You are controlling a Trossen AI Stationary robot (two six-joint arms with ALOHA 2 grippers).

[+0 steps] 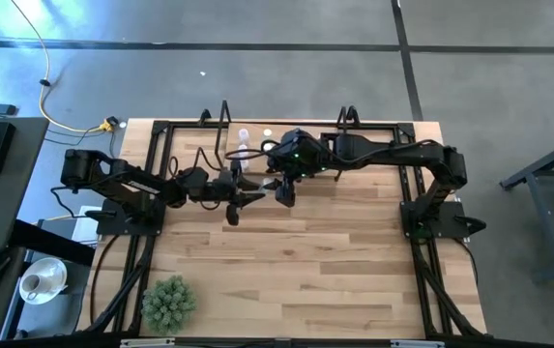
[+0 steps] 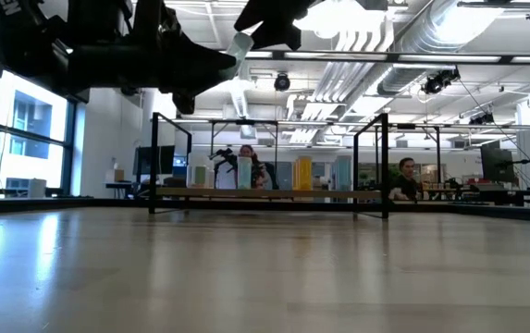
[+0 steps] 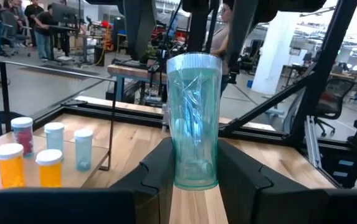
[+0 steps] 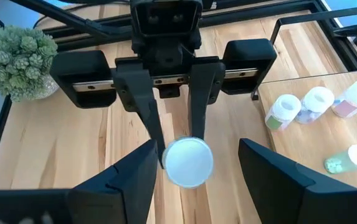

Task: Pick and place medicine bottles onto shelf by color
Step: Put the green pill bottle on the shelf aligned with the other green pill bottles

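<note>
Held aloft: while the left gripper (image 3: 194, 177) clamps the teal bottle (image 3: 194, 118) low on its body, it hangs above the table, short of the shelf (image 3: 72, 134).
Handling: likely light, rigid, slick plastic; best gripped mid-body.
Right gripper (image 4: 194, 171): fingers apart, flanking the white cap (image 4: 188, 162).

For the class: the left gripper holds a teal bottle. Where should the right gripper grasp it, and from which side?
Probably by the white cap end of the teal bottle, approaching head-on. The left gripper clamps the body, while the cap end juts free toward the open right gripper.
</note>
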